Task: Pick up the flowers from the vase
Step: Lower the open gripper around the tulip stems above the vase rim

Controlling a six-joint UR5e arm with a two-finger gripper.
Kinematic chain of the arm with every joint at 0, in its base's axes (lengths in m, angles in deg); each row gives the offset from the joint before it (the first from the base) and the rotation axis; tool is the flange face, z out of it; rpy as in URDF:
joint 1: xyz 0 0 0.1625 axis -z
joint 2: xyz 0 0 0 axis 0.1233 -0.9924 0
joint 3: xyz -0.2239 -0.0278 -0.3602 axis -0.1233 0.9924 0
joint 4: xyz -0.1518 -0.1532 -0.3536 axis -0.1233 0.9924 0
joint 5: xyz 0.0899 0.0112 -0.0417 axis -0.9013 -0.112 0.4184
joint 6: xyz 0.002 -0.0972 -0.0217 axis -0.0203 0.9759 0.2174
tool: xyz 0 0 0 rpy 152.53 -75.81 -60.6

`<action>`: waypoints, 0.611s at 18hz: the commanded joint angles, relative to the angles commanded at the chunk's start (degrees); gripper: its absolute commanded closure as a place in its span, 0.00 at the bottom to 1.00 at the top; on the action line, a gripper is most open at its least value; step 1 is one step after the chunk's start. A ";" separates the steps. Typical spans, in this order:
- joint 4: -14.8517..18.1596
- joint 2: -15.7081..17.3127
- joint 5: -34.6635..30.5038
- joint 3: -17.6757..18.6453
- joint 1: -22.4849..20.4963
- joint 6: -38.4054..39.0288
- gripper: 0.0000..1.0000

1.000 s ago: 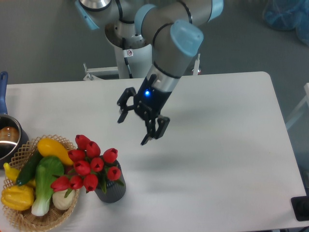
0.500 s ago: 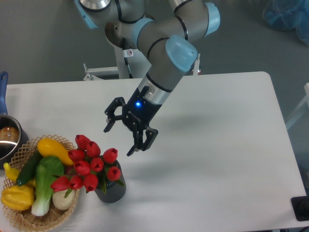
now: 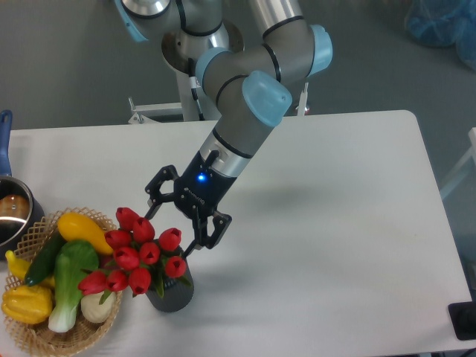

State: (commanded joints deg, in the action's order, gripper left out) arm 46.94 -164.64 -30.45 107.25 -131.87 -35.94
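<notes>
The flowers (image 3: 137, 253), a bunch of red tulip buds with green leaves, stand in the vase (image 3: 171, 291), a short dark ribbed cylinder at the front left of the white table. My gripper (image 3: 169, 227) hangs open just above and to the right of the buds, its two black fingers spread wide and empty. One fingertip is near the upper buds, the other close to the rightmost bud. The stems are hidden inside the vase.
A woven basket (image 3: 44, 338) with yellow squash, a cucumber and a bok choy stands touching the flowers on the left. A metal pot (image 3: 13, 216) with a blue handle sits at the left edge. The arm's base mount (image 3: 190, 89) is behind the table.
My gripper has moved down and to the left, from mid-table toward the tulips, and stays open. The flowers and vase have not moved.
</notes>
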 joint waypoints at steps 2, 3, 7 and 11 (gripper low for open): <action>-0.09 -0.53 0.00 -0.35 0.00 0.00 0.00; -0.09 -0.88 -0.44 -0.61 0.09 -0.35 0.00; -0.35 -1.23 -0.70 -1.14 0.88 -0.62 0.00; -0.79 -2.02 -0.70 -2.11 0.97 -0.70 0.00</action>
State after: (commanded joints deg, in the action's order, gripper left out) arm 46.15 -166.66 -31.15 105.15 -130.91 -36.64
